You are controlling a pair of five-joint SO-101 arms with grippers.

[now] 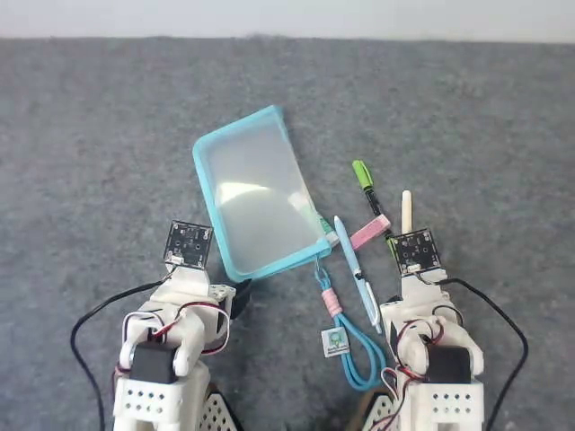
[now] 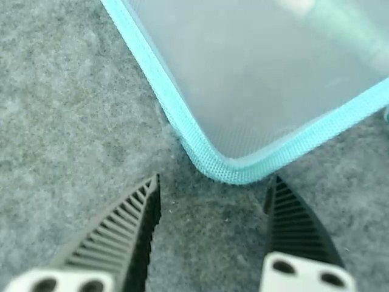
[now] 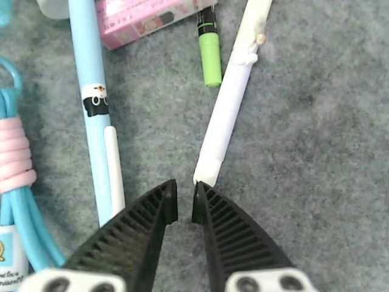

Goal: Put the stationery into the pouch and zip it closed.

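The pouch (image 1: pixel 254 193) lies flat on the grey bench (image 1: pixel 108 108). Its long axis runs away from the arms, with the far end canted toward the left arm's side. The left pincer (image 2: pixel 216 185) is released, and the pouch's near corner sits just ahead between its tips. The right pincer (image 3: pixel 185 185) is almost fully clenched and grasps nothing. Its tips are just short of the white pen (image 3: pixel 228 115), which points away beside the blue pen (image 3: pixel 91 91).

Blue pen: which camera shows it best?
The high view: the whole blue pen lies there end to end, beside the pouch's strap. The right wrist view shows it closer, but one end runs out of the picture.
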